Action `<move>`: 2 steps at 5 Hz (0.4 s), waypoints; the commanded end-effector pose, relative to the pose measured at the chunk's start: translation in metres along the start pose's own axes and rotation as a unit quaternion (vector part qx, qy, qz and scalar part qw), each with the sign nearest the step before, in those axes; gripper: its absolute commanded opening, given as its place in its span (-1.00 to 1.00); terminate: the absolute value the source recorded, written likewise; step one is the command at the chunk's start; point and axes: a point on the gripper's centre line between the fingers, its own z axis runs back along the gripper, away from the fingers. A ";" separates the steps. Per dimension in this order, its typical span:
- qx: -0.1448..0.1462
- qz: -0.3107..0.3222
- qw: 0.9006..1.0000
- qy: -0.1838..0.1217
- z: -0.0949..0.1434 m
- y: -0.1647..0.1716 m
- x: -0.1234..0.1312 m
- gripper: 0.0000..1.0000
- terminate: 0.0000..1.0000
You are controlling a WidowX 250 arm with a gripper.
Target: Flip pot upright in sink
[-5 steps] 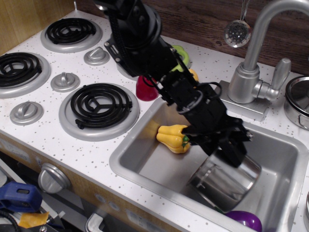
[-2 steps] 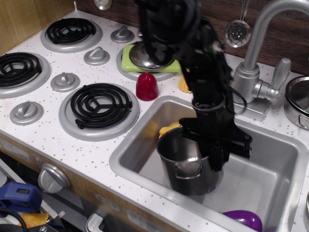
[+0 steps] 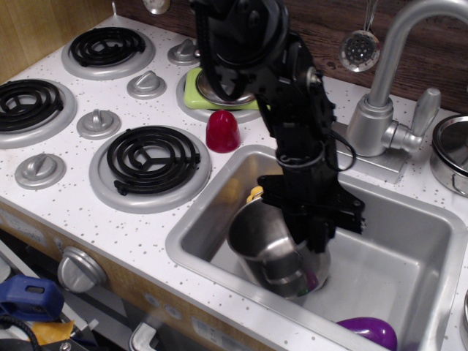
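Note:
The shiny steel pot (image 3: 281, 265) is in the sink (image 3: 191, 245), at the front left of the basin. It is tilted, with its open mouth facing up and to the left, and a steel loop handle shows on its near side. My black gripper (image 3: 316, 228) reaches down from above and is shut on the pot's right rim. The arm hides the far right side of the pot. Whether the pot's base touches the basin floor is unclear.
A yellow toy pepper (image 3: 254, 194) peeks out behind the pot. A purple object (image 3: 370, 333) lies at the sink's front right. A red cup (image 3: 223, 131) and a green plate with a steel lid (image 3: 218, 93) stand behind the sink's left rim. The faucet (image 3: 379, 110) is at the back, another steel pot (image 3: 450, 152) at right, burners (image 3: 152, 158) at left.
The pot lay on its side at the right of the sink. My gripper swung it upright and leftward over the pepper. Now it leans, mouth toward the left.

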 end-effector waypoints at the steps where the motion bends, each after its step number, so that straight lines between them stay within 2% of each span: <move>1: -0.004 -0.014 0.999 -0.035 0.019 -0.006 0.010 1.00 -1.00; 2: -0.004 -0.014 0.999 -0.035 0.019 -0.006 0.010 1.00 1.00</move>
